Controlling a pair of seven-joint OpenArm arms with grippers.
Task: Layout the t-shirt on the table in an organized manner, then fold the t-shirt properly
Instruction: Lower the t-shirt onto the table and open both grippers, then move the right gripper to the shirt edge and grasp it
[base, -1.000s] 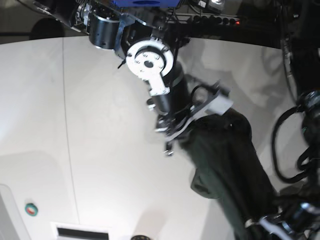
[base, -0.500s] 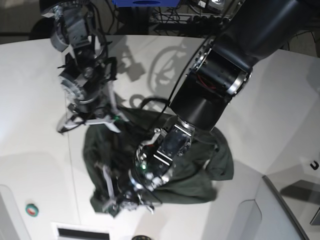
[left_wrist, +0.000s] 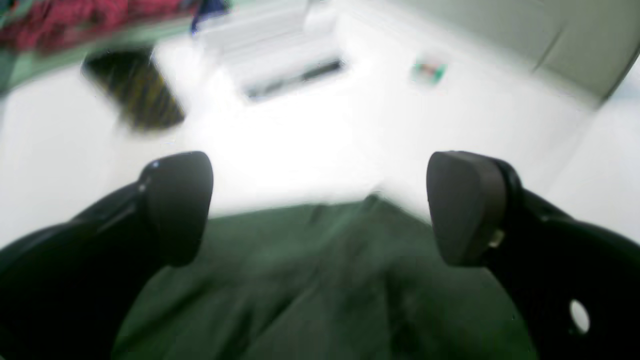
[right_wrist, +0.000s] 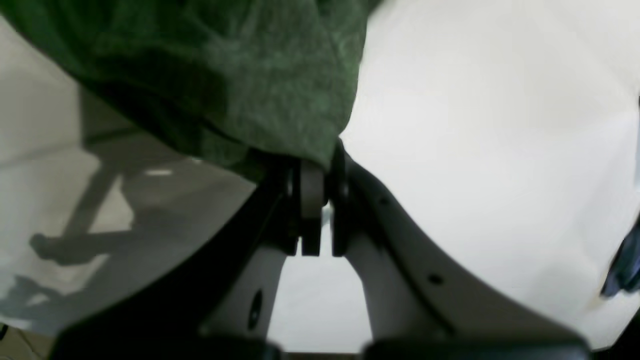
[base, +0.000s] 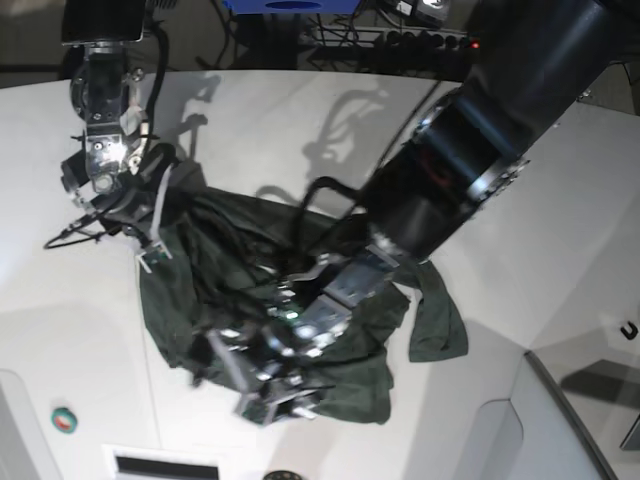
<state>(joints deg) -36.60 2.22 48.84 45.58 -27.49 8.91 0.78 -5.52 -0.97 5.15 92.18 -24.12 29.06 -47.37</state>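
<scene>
Progress: layout not finished, folding not begun. The t-shirt lies in a rumpled dark green heap in the middle of the table, creased all over, with no clean outline yet.

Near edge: the hem sits just short of the table's front, close to a slotted white panel and a small green-and-red button. There's little room to pull cloth this way.

Left gripper: the left gripper hangs low over the near part of the shirt, its 2 fingers spread wide with nothing between them; green fabric lies loose below, bare white table beyond.

Right gripper: on the base view's left, the right gripper has its jaws pressed together on a fold of the shirt's edge, the cloth bunched right at the pads and draping away over the tabletop.

Loose flap: 1 sleeve or corner trails off to the base view's right, apart from the main heap.

Open room: wide white surface to both sides and toward the far edge, crossed by a thin dark seam. That's where I'd judge the spreading has space.

Far side: the curved back edge runs below a cluster of dark cables; a grey angled panel crowds the near corner.

Left to do: flatten body, square both sleeves, then every fold.
</scene>
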